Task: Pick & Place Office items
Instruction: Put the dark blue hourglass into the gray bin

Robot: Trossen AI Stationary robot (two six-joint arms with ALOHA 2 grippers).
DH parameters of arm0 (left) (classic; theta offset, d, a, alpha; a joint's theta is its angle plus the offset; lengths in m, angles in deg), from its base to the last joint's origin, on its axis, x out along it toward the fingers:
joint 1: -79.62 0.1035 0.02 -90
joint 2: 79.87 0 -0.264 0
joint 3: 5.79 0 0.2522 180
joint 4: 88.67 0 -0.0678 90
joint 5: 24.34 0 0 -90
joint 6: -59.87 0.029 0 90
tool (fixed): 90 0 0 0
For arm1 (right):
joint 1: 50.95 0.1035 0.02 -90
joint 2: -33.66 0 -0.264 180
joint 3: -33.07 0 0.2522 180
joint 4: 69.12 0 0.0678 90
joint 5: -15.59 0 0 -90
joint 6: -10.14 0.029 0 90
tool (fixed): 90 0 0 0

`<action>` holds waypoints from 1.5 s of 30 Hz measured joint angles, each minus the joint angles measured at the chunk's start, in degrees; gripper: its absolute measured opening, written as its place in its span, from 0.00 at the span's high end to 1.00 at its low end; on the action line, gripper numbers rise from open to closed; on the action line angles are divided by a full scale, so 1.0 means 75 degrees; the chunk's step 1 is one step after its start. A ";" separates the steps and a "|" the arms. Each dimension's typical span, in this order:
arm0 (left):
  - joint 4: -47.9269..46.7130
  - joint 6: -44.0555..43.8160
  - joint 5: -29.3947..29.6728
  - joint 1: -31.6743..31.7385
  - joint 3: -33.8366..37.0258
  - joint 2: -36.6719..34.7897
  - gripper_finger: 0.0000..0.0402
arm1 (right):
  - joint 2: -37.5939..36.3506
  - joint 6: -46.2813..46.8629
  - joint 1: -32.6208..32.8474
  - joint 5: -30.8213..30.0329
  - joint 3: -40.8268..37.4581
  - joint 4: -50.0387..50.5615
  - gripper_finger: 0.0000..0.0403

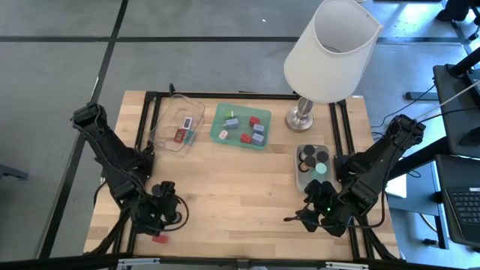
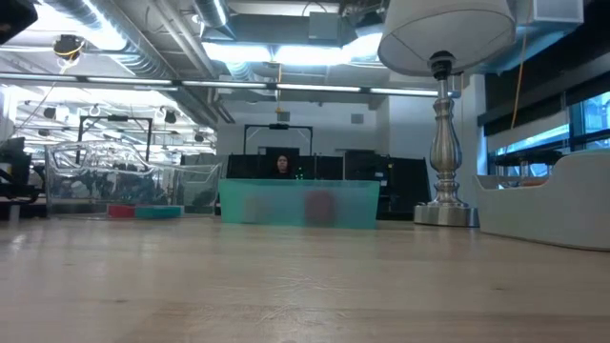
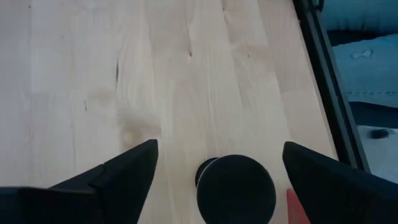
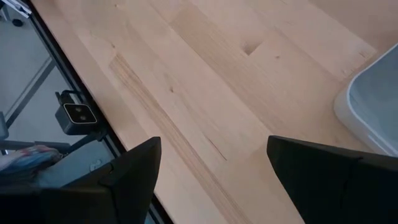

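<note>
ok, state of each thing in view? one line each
left claw: open, low over the table's near left corner
black round cap: on the table between the left claw's fingers, not gripped
right claw: open, empty, beside the grey tray
grey tray: holds black caps and a mint-green one
green tray: holds small blocks
lamp: upright

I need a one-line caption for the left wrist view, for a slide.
Open left hand over a black cap on the table, a red piece beside it.
</note>
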 joint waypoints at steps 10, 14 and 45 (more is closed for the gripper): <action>-0.0161 -0.1091 -0.0111 -0.0312 0.0003 0.0340 0.12 | 0.0000 -0.0016 0.0000 -0.0003 0.0000 0.0000 0.27; -0.0182 -0.1196 -0.0108 -0.0430 0.0003 0.0703 0.12 | 0.0000 -0.0016 0.0000 -0.0001 0.0000 0.0000 0.26; 0.0478 -0.0105 0.2366 0.0467 0.0003 0.0930 0.49 | 0.0000 -0.0002 -0.0001 -0.0003 0.0000 0.0000 0.27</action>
